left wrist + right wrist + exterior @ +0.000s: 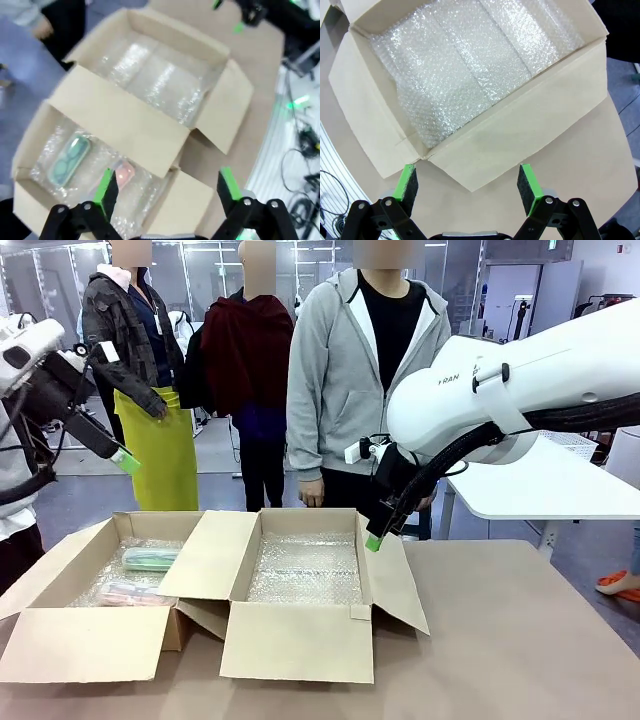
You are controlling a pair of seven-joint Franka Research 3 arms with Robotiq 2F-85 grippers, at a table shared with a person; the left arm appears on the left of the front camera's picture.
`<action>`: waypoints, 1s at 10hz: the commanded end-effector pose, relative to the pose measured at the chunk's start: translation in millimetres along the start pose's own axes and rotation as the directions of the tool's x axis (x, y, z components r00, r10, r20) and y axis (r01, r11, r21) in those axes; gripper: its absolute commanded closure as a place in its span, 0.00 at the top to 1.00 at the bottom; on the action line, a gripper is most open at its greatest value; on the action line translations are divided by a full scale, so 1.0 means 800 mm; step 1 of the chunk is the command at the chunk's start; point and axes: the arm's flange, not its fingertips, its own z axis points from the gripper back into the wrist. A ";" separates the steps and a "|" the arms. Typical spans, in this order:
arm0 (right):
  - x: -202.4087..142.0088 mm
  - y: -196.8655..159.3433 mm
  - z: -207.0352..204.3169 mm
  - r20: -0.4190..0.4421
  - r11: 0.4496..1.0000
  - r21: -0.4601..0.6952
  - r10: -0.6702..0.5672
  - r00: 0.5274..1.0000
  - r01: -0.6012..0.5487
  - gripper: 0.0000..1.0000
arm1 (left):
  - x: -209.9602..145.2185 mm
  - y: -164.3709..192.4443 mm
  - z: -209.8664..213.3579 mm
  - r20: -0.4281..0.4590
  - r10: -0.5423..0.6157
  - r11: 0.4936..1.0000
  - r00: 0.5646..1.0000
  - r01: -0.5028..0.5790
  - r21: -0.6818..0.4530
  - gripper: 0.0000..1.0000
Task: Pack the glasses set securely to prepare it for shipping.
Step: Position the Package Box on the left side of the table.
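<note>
Sitting side by side: two open cardboard boxes on the brown bench (520, 640), flaps spread, both lined with bubble wrap.
Left box (85, 640): holds the glasses set, two cases lying on the bubble wrap lining (150, 192), near each other but apart.
Right box (295, 645): holds a bubble wrap sheet (470, 65) covering its floor.
Count: two boxes, two cases, two end effectors.
Mint-green case (70, 160): oblong with rounded corners, pale, lying flat toward the far side of the left box; a glasses shape shows on its lid.
Pink case (125, 173): clear with a pink tint, rounded, partly hidden behind a finger in the left wrist view.
Left end effector (167, 187): fingers spread apart, nothing between them, raised above the left box.
Right end effector (469, 183): fingers spread apart, nothing between them, above the right box's right-hand flap.
Person (365, 370): grey hoodie, standing at the far side of the bench.
</note>
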 end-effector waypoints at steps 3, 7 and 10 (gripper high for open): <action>-0.001 0.002 0.000 -0.012 1.000 -0.007 -0.001 1.000 0.001 1.00 | -0.005 -0.021 -0.010 0.057 0.017 0.993 0.998 -0.023 0.117 1.00; -0.001 0.002 0.000 -0.012 1.000 -0.007 -0.001 1.000 0.001 1.00 | -0.001 -0.008 -0.006 0.042 0.020 0.996 0.999 -0.024 0.087 1.00; -0.001 0.002 0.000 -0.012 1.000 -0.007 -0.001 1.000 0.001 1.00 | -0.001 -0.008 -0.006 0.042 0.020 0.996 0.999 -0.024 0.087 1.00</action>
